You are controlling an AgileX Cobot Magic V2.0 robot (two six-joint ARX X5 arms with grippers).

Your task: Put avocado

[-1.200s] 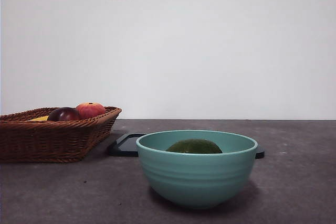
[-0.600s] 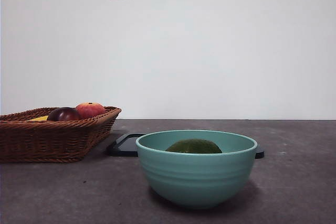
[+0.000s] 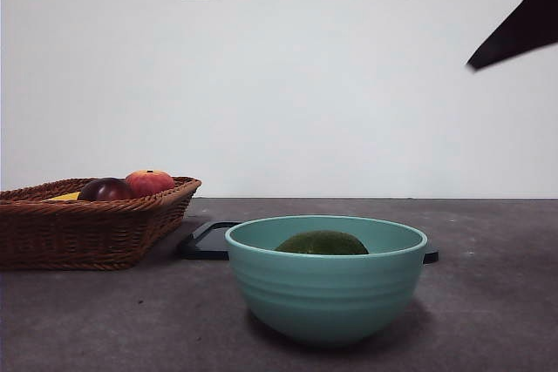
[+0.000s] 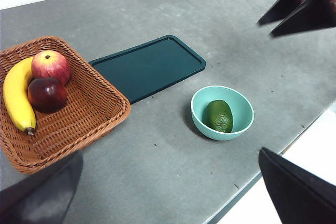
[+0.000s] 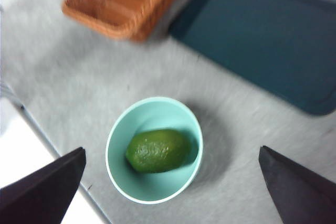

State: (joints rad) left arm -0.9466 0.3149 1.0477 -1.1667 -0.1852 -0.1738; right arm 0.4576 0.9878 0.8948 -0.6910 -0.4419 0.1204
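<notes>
- The avocado [image 5: 158, 150] lies inside the teal bowl [image 5: 118, 145] on the worktop [image 3: 488, 302].
- The right end effector [image 5: 168, 192] hangs above the bowl, jaws wide apart, empty; the left end effector [image 4: 168, 192] waits high, also wide and empty.
- Risk, as I judge it: a descending jaw may strike the rim and tip the bowl, or slip on the fruit's rounded skin.
- The dark tray [image 4: 149, 66] and the wicker basket [image 4: 100, 114] of fruit sit clear.

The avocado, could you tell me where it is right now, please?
The avocado lies inside the teal bowl, on the table in front of the dark tray, right of the wicker basket in the front view.
</notes>
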